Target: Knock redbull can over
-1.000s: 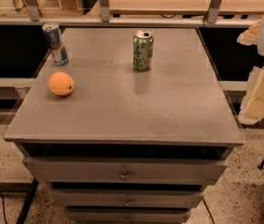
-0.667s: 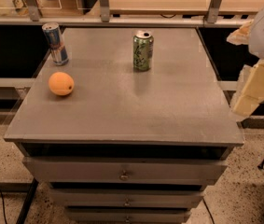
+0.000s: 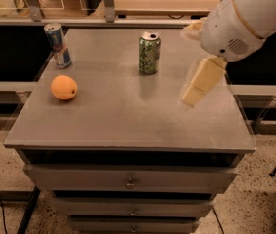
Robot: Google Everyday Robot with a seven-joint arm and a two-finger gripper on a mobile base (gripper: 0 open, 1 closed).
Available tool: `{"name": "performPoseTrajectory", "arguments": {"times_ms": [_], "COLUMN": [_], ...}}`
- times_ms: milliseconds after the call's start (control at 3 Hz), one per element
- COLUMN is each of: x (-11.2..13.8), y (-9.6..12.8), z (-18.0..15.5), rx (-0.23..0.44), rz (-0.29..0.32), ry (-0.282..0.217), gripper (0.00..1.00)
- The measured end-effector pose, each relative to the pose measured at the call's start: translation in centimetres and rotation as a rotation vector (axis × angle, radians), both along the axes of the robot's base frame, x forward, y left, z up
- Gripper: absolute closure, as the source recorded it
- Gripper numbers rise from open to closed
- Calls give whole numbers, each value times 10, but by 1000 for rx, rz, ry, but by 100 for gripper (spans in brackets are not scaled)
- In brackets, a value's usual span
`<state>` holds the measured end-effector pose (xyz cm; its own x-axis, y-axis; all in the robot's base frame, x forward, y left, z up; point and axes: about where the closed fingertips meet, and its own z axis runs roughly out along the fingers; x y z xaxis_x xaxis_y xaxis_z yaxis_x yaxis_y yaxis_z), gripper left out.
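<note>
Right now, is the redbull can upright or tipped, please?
Upright: redbull can stands on its base, top up; end effector hovers right of the green can.

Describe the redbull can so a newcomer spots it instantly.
Start at the grey cabinet top and go to its far-left corner, behind the orange. The redbull can stands upright there: slim, blue-and-silver with red marks, thinner than the wider green can at mid-back, and far from the claw hovering over the right side.
</note>
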<state>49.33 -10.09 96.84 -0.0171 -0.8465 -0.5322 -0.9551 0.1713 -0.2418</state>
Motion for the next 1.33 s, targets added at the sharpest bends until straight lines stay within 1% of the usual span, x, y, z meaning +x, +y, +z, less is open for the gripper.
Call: {"name": "performPoseTrajectory", "arguments": {"times_ms": [333, 667, 1000, 1333], "x": [17, 35, 35, 51], "y": [50, 103, 103, 116], "z": [-1, -3, -3, -6], "rx": [53, 91, 91, 119], "rz": [54, 111, 112, 55], "ry": [-37, -61, -61, -80], "gripper": [0, 0, 0, 0]}}
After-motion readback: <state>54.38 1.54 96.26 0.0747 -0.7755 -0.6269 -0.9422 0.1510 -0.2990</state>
